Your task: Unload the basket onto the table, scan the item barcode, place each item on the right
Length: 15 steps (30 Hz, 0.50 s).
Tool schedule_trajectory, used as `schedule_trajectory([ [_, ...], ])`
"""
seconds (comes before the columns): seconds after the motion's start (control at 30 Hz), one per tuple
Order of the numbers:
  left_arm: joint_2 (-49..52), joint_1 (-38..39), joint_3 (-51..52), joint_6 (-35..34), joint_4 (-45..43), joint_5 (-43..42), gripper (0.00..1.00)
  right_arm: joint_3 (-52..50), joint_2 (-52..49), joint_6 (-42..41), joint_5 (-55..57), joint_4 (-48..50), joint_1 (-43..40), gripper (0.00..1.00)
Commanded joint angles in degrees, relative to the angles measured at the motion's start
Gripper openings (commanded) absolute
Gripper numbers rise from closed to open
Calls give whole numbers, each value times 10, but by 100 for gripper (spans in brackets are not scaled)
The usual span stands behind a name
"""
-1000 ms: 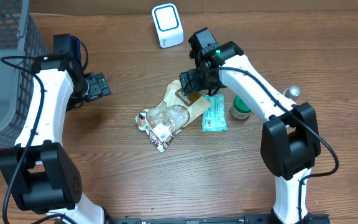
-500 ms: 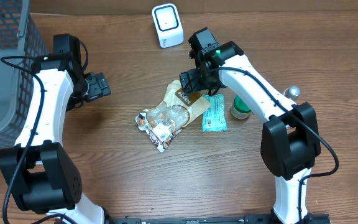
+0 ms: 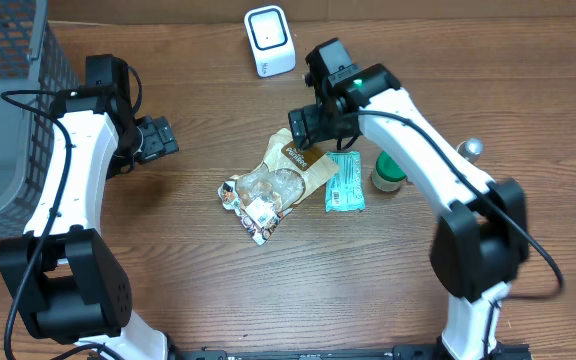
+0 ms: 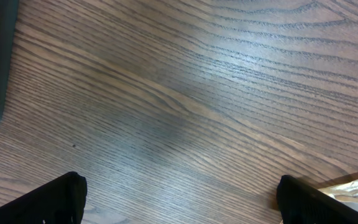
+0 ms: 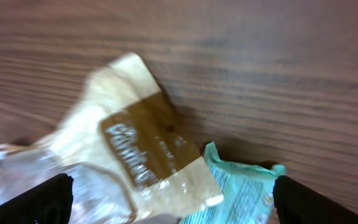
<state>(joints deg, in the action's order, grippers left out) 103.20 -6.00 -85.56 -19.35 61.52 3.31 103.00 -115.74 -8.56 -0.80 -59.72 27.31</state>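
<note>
Snack bag lies mid-table, touching teal packet. Right gripper hovers over it, fingers wide apart, empty; left gripper likewise open and empty, but over bare table. Risk: the close catches both packs, or the slick film slips.

A robotics lab bench, dressed as a mock shop checkout, is shown. A white-and-black left arm and right arm are mounted at a wood-grain table. A small white barcode scanner is stood at the far edge. A grey mesh basket is placed at the left. Packaged snacks are laid in the middle.
</note>
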Motion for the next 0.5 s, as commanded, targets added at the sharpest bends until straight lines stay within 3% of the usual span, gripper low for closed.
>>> schedule_trajectory([
  [0.0,-2,1,-11,-2,-1,7,100,5,100,22,33,9,8,100],
  [0.47,-2,1,-11,-2,-1,7,100,-3,305,29,118,11,-27,100],
])
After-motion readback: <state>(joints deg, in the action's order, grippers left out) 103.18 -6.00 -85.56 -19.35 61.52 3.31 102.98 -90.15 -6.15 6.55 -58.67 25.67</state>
